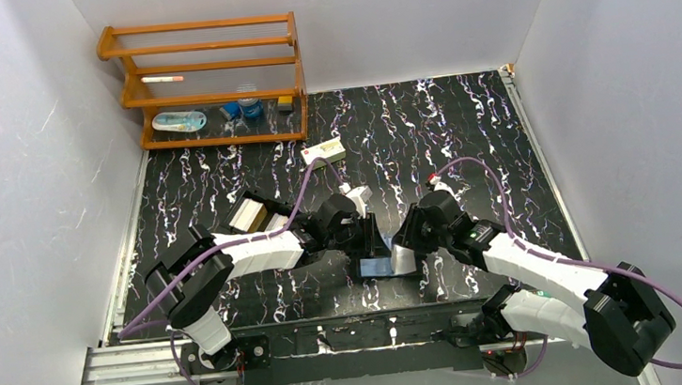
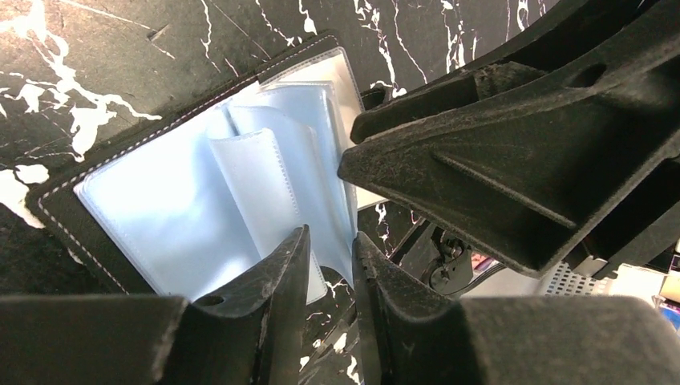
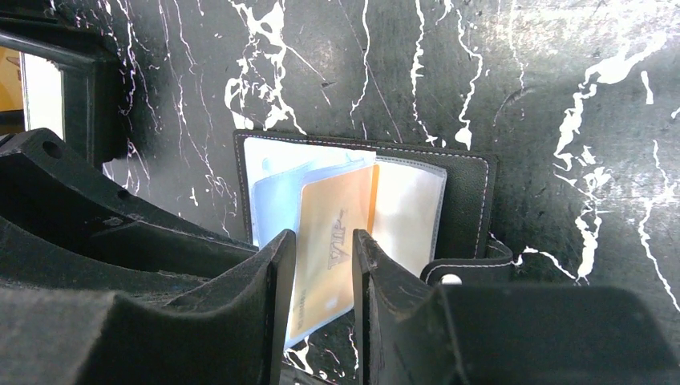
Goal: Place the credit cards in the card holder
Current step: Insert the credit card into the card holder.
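**Operator:** Right wrist view first. Which step am I on?

**Spotter:** You are mid-insertion. An amber-gold credit card [image 3: 337, 233] stands tilted inside the open card holder [image 3: 469, 200]. Its far edge sits among the sleeves [image 3: 273, 200], and its near end shows in the gap of your right gripper [image 3: 322, 245].

**Operator:** Is the card gripped?

**Spotter:** I cannot tell. The jaws stand apart with the card between them, but whether they bear on it is hidden.

**Operator:** And my left gripper [image 2: 330, 241]?

**Spotter:** It hangs over the holder's edge, jaws nearly together, with the rim of one sleeve leaf lying in the narrow gap. Whether it is pinched or merely framed, I cannot say.

**Operator:** What does the next move call for?

**Spotter:** As I judge it, you push the card lengthwise, deeper into its pocket, while that leaf is kept spread. The sleeves are thin, glossy, pale-blue film, limp and bowed, so they would likely buckle if a corner catches. The card is stiff, smooth and rectangular. The holder is a flat black cover with white stitching and a snap tab [image 3: 453, 277] at its right edge. It lies open on the black marbled table [image 3: 561, 96].
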